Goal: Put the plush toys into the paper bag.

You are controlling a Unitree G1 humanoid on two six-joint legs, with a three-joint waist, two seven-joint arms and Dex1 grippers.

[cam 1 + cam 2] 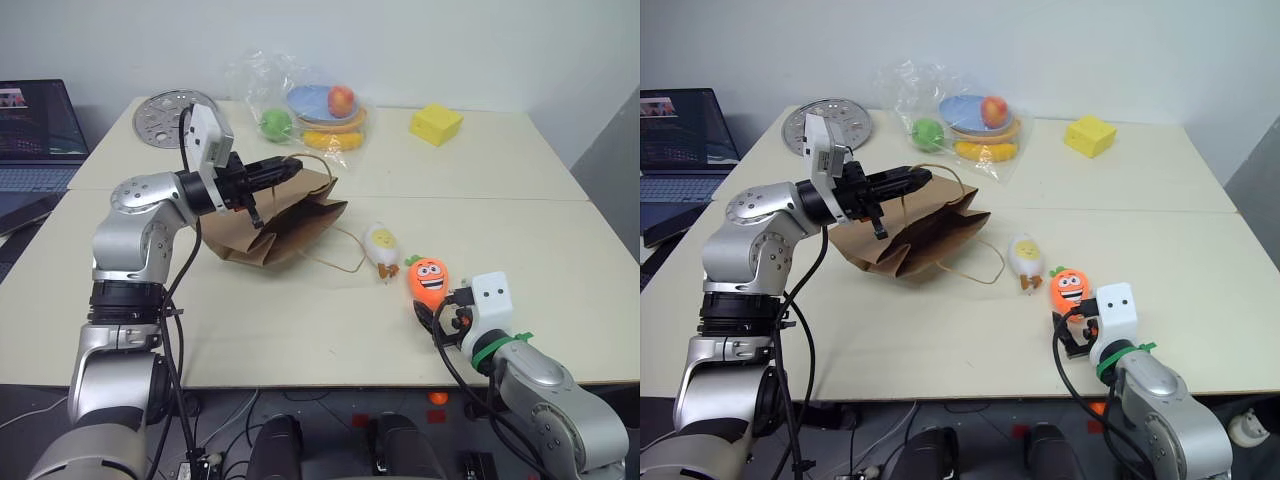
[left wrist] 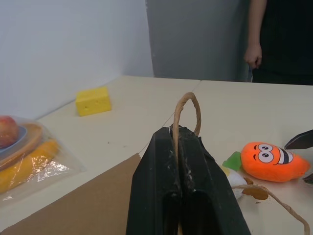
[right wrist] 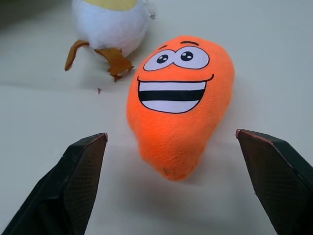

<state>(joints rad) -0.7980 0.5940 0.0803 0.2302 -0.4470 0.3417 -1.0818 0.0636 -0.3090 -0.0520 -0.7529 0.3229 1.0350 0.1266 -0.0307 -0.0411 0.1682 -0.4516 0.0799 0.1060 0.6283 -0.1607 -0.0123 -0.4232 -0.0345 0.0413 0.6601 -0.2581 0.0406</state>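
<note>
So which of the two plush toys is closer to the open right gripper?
The orange carrot. It lies just ahead of the right gripper, lined up with the gap between its open fingers. The white-and-yellow egg toy lies farther off, toward the paper bag.

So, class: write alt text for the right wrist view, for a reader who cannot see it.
An orange carrot plush toy with a grinning cartoon face lies on the pale table, just ahead of the right gripper, whose two black fingers stand wide open on either side of it. Beyond the carrot lies a white-and-yellow egg plush toy.
</note>
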